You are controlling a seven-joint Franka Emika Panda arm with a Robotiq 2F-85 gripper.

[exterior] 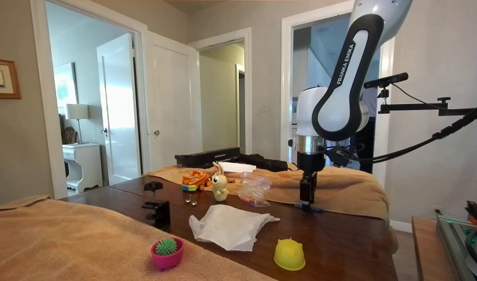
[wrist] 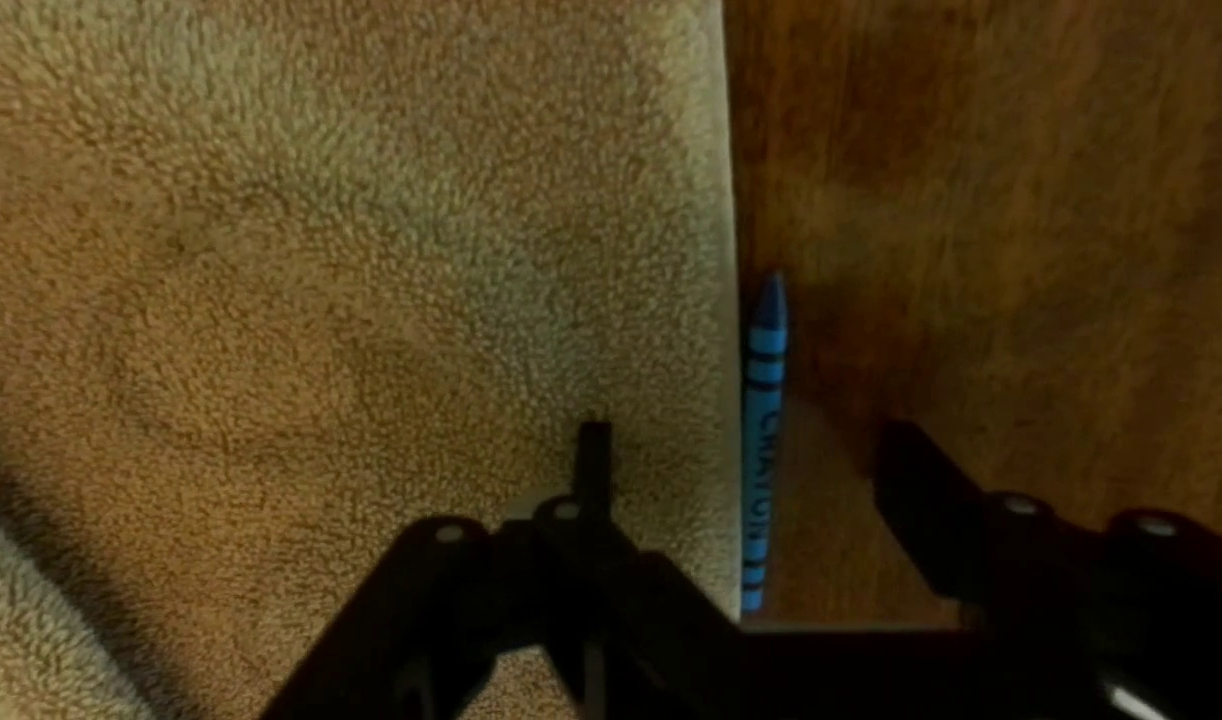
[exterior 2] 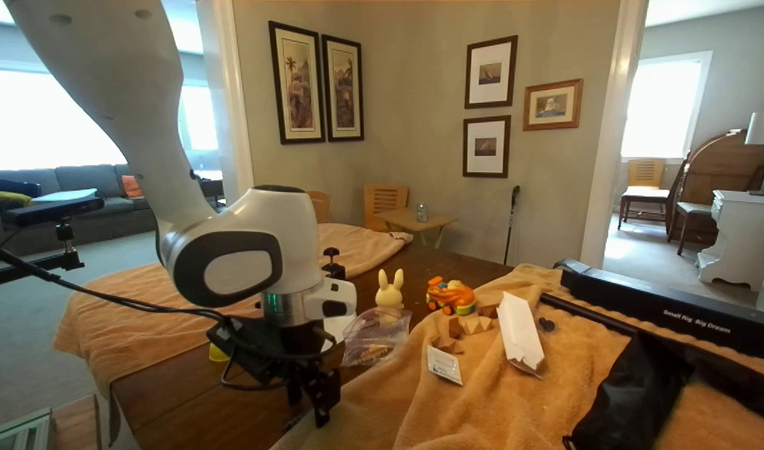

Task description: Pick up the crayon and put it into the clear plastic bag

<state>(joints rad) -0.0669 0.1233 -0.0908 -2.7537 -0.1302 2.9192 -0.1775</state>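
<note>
Gripper (wrist: 746, 437) stands wide over a blue crayon (wrist: 764, 400)

The gripper's fingers (wrist: 596, 465) stand far apart from each other, one at each side of the crayon, with a gap visible on both sides in the wrist view. The crayon lies on the dark wooden table (wrist: 1031, 180), just beside the straight edge of a tan towel (wrist: 371, 280); whether it touches this edge, I cannot tell. Over the crayon the robot arm (exterior: 336, 113) hangs down.

Apart from the crayon, in both exterior views, the clear plastic bag (exterior: 256, 189) lies near the same towel, and something orange (exterior 2: 371, 354) shows inside it. A cream rabbit figure (exterior: 219, 189) is upright, farther from the crayon than the bag. The orange toy car (exterior 2: 452, 297) is farther still. Also apart from the crayon, a white sheet (exterior: 230, 228) and a yellow cup (exterior: 289, 255), turned upside down, are on the table. Well apart from the crayon are the black clamp (exterior: 162, 214) and, on another towel (exterior: 66, 242), a pink bowl (exterior: 167, 260) with a green spiky ball (exterior: 166, 246) in it.
</note>
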